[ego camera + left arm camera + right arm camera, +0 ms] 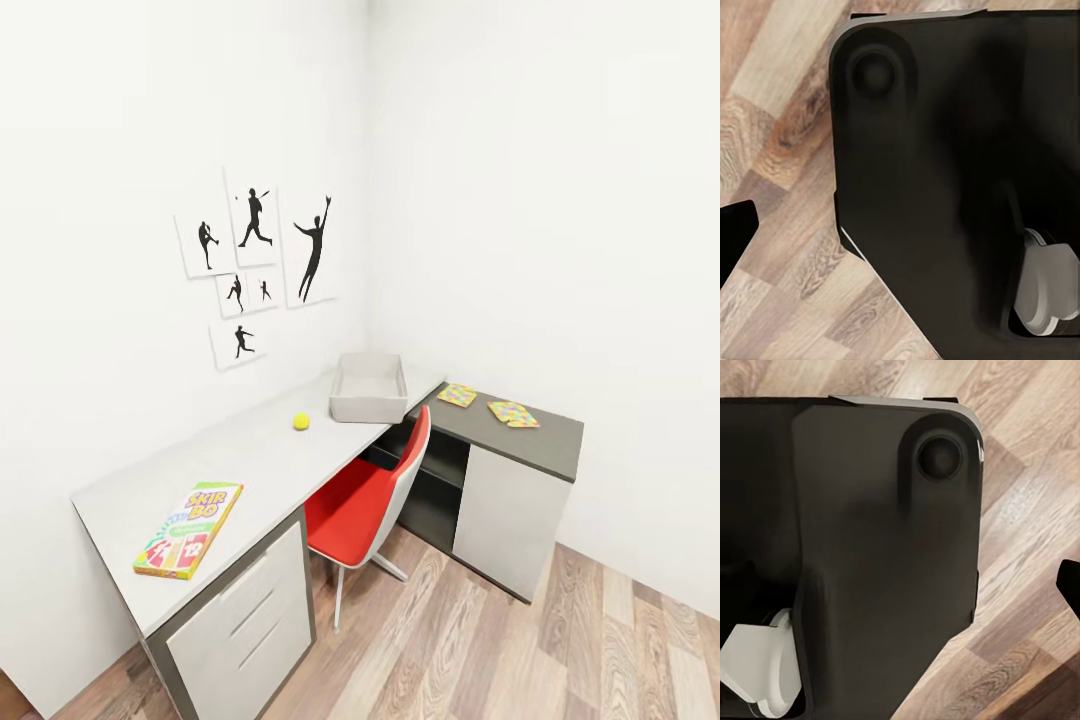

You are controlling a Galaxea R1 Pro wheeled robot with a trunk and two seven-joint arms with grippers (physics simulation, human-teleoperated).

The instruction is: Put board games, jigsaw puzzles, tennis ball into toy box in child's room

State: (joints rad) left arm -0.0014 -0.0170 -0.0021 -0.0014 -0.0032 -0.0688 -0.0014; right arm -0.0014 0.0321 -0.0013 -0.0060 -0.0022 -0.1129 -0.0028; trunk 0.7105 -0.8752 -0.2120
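Observation:
On the light-grey table a yellow-green-red Skip-Bo board game lies flat near the closer end. The small tennis ball rests farther along, just short of the toy box, a shallow light-grey bin in the corner. Two jigsaw puzzles lie side by side on the dark-grey wing. The bed is out of view. In the left wrist view one dark finger juts in at the edge, and in the right wrist view one dark finger does too, both over the floor.
A red chair is tucked under the desk between the white drawers and the wing's white door. Wood-plank floor lies open in front. Both wrist views look down on my dark base and a white wheel.

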